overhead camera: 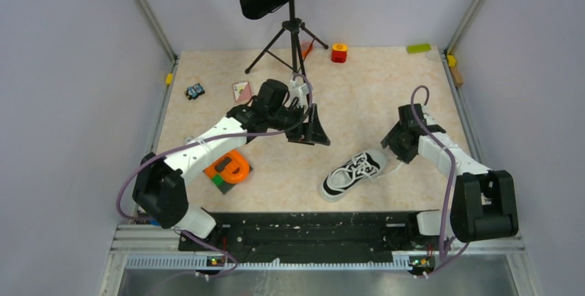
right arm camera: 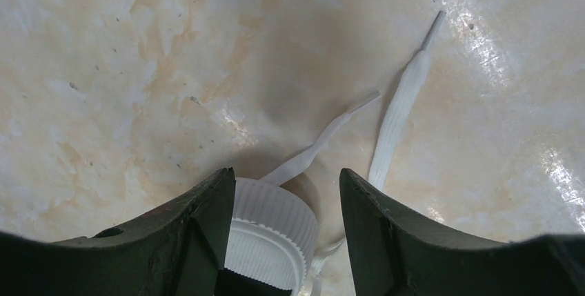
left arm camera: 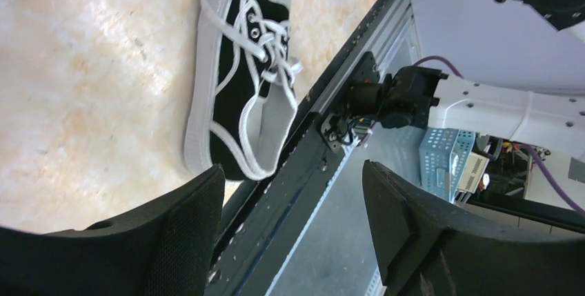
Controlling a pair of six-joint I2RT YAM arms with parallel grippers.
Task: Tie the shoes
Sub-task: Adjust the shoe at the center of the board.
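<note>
The black sneaker with white sole and loose white laces lies on the table near the front, heel toward the front rail. It also shows in the left wrist view. My left gripper is open and empty, held above the table left of and behind the shoe; it also shows in its wrist view. My right gripper is open, low at the shoe's toe end. Its wrist view shows its jaws around a white ribbed cap, which touches the left finger. Two lace ends lie flat on the table beyond.
A black music stand stands at the back. An orange ring on a green block lies front left. A card, a small toy, a red block and a green block lie further back. A black rail runs along the front edge.
</note>
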